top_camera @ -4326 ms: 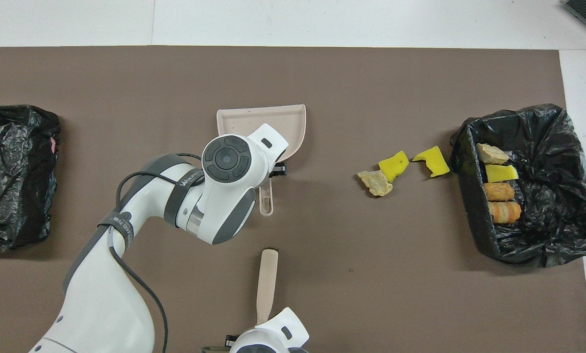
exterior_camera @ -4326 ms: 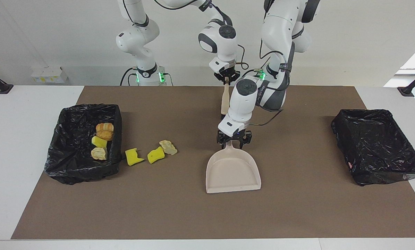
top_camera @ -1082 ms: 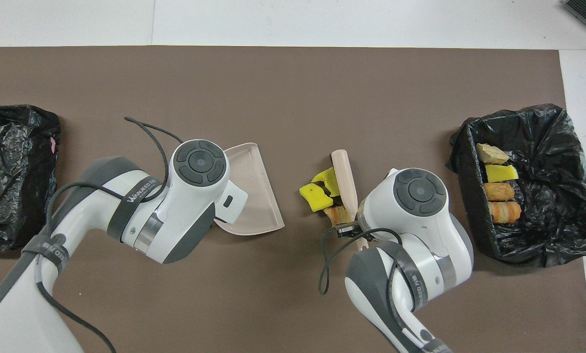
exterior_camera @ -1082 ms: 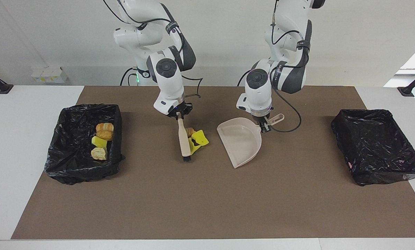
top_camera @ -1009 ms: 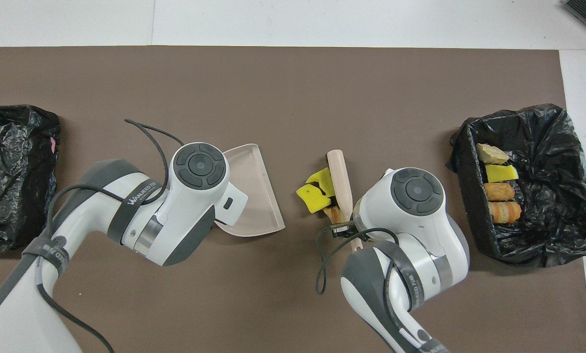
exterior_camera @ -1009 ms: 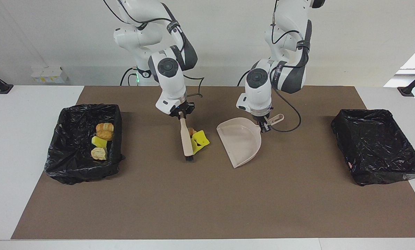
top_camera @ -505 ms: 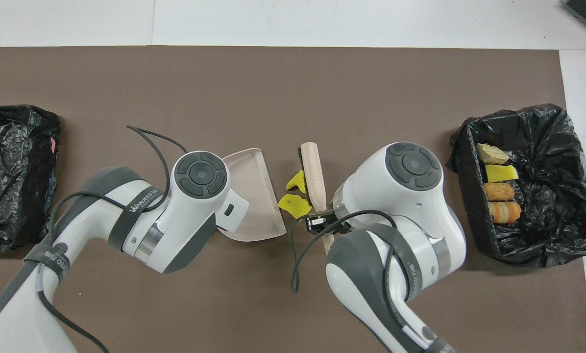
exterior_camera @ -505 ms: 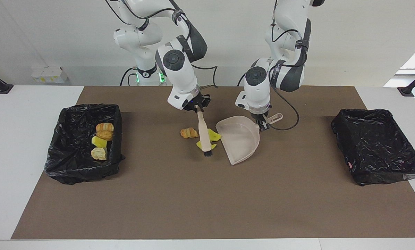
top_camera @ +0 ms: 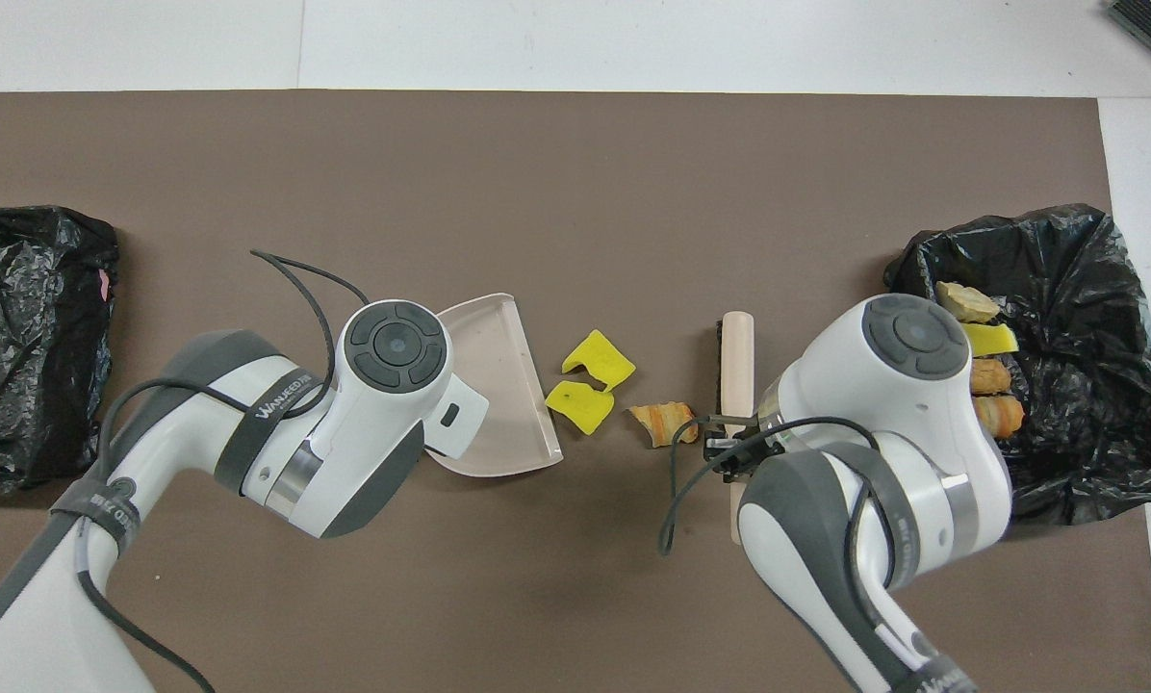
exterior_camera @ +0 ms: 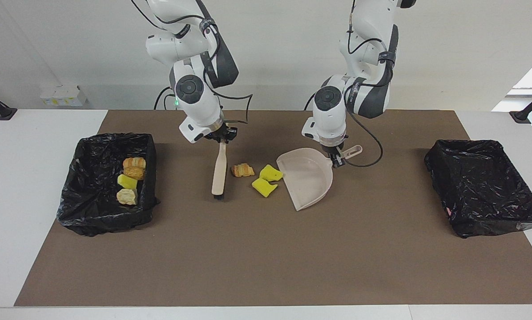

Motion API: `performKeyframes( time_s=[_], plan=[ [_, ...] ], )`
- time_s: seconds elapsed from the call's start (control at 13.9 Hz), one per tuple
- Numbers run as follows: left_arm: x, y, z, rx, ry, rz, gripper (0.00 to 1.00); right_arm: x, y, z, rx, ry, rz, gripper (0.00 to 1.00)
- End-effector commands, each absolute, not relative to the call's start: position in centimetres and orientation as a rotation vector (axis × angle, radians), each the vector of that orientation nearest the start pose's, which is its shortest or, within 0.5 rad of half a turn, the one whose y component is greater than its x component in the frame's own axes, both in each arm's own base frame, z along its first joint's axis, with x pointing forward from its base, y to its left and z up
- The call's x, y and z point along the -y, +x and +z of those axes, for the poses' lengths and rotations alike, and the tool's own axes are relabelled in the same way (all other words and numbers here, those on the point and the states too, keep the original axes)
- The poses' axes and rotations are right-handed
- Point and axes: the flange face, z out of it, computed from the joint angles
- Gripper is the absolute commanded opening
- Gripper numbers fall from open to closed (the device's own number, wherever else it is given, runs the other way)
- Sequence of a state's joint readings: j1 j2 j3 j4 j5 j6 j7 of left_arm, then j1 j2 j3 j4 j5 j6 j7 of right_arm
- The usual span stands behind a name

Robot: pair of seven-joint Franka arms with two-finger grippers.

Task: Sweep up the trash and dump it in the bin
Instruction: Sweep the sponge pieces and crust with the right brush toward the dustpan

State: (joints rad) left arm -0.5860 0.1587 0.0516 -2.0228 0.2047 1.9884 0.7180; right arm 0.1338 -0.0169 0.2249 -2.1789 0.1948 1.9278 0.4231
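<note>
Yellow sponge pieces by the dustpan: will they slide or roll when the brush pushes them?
The two yellow sponge pieces look flat-sided and chunky, so they would probably slide or tumble, not roll. Being sponge, they are likely light and may skip past the brush or bump the dustpan lip.

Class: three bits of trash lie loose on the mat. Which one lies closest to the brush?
The orange-brown lump. It lies right beside the brush, while the two yellow sponge chunks lie next to the dustpan, toward the left arm's end.

Open mat (exterior_camera: 257,253) lies between the two bag-lined bins (exterior_camera: 108,182).
</note>
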Motion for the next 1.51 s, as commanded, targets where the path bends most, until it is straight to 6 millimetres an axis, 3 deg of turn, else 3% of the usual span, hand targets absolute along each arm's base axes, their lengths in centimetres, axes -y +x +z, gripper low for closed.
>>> performKeyframes(
  time_s=[0.0,0.14,0.43,0.5,0.65,0.79,1.01,1.15,1.44],
  plan=[
    [27.3,47.5,35.9,-1.887,-2.260,0.305,0.00,-19.5,42.1,38.2,-0.255,-3.080,0.338,0.00],
    [27.3,47.4,35.8,-1.887,-2.257,0.312,0.00,-23.0,40.8,36.3,-0.244,-3.095,0.348,0.00],
    [28.1,47.1,34.9,-1.909,-2.213,0.318,0.00,-26.5,42.0,34.2,-0.117,-3.102,0.313,0.00],
    [28.1,47.1,34.9,-1.909,-2.213,0.318,0.00,-27.3,42.3,34.3,-0.062,-3.096,0.297,0.00],
    [28.1,47.1,34.8,-1.909,-2.213,0.323,0.00,-32.2,42.1,34.8,0.077,-3.067,0.289,0.00],
    [28.0,47.1,34.8,-1.909,-2.213,0.325,0.00,-35.4,42.7,34.8,0.129,-3.034,0.292,0.00],
    [28.0,47.0,34.9,-1.909,-2.213,0.321,0.00,-39.0,42.4,36.3,0.143,-2.904,0.308,0.00],
    [28.0,46.9,34.8,-1.912,-2.211,0.321,0.00,-38.8,42.5,37.5,0.161,-2.901,0.311,0.00],
    [27.7,47.8,34.8,-1.993,-2.156,0.281,0.00,-33.8,43.1,41.7,0.154,-2.934,0.393,0.00]
  ],
)
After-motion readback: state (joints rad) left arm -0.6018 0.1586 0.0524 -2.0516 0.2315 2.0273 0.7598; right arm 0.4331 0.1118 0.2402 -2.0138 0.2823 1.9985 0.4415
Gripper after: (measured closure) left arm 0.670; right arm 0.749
